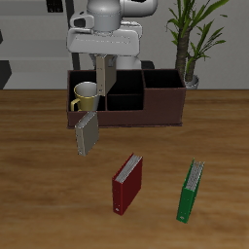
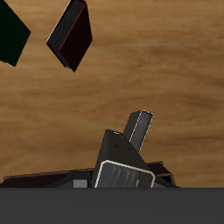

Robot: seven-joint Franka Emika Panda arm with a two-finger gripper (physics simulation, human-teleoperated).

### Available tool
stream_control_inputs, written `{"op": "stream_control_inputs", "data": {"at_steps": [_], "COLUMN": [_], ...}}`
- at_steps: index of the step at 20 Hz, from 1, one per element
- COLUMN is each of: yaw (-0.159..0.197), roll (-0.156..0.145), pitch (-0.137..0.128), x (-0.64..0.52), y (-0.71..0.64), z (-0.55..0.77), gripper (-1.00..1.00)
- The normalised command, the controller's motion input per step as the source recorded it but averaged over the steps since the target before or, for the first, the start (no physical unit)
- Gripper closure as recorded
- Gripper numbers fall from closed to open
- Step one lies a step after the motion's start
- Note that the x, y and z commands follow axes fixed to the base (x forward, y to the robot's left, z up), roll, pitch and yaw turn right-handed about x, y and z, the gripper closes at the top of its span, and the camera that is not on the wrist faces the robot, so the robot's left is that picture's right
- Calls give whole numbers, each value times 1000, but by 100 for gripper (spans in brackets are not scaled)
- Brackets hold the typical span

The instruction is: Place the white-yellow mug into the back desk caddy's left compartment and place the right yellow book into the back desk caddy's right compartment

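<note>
The white-yellow mug stands inside the back desk caddy, in its left compartment. The right compartment at the other end shows only black lining. My gripper is shut on the yellow book, which looks greyish-olive here. The book hangs tilted in the air above the caddy, just right of the mug. In the wrist view the book shows end-on with one finger against it, and the caddy's rim is just behind it.
A red book and a green book lie on the wooden table nearer the front edge; both also show in the wrist view, red and green. A potted plant stands behind the caddy's far end.
</note>
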Motion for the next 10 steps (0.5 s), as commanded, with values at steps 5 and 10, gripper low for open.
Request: {"op": "stream_control_inputs", "data": {"at_steps": [5, 10], "yaw": [79, 53], "roll": [27, 61], "pitch": [13, 23], "x": [-446, -668], "y": [378, 623], "z": [117, 49], "gripper": [100, 100]}}
